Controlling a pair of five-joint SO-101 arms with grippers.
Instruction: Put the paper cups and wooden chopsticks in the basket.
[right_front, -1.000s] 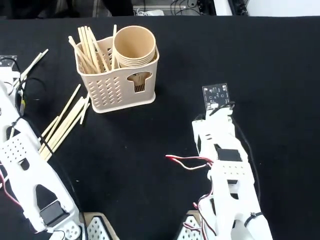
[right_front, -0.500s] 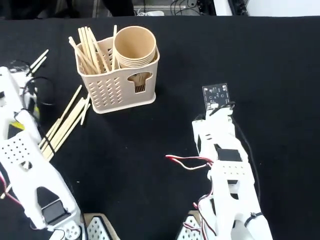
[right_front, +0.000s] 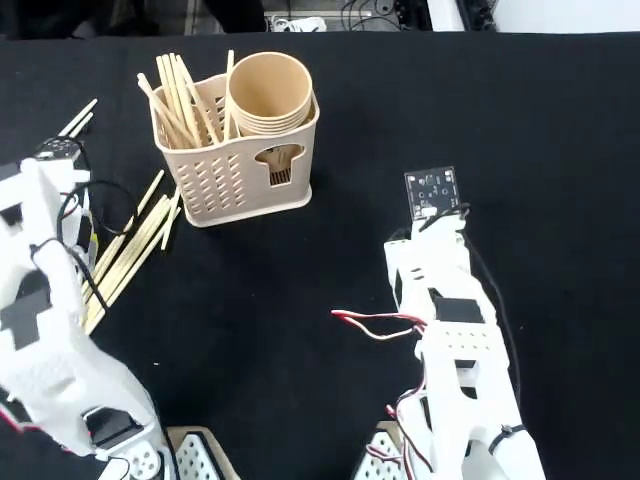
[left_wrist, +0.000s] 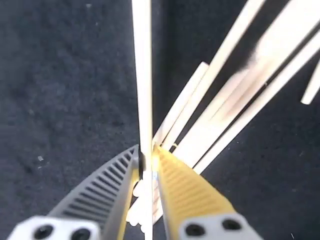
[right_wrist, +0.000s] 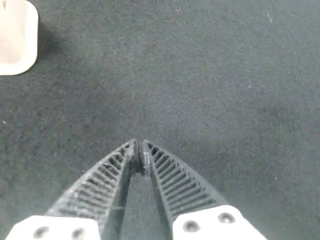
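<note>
Chopsticks (right_front: 180, 95) stand in the basket (right_front: 240, 180) next to the stacked cups (right_front: 268, 90), same as 1 s ago. The basket sits toward the far-left part of the table (right_front: 520, 120). A loose pile (right_front: 130, 245) lies on the black top just left of the basket, fanned toward it, w/ no visible shift vs earlier. A pair (right_front: 80, 115) lies farther out at the left, also unmoved. Main change: L arm (right_front: 45, 300), which lay along the table's left edge 1 s ago, has swung in toward the pile and now covers the pile's near end. L gripper (left_wrist: 147, 155) is clamped on one stick (left_wrist: 142, 75), held thin between grey and yellow jaws, w/ the pile right underneath; can't tell if the stick is lifted clear. R arm (right_front: 450, 330) hasn't moved, stretched out right of centre and well apart from the basket. R gripper (right_wrist: 137, 150) has its tips pressed together w/ nothing between them, over bare table, a basket corner off to one side. Small black board (right_front: 432, 190) at the R arm's tip has white marks, too small to read.
</note>
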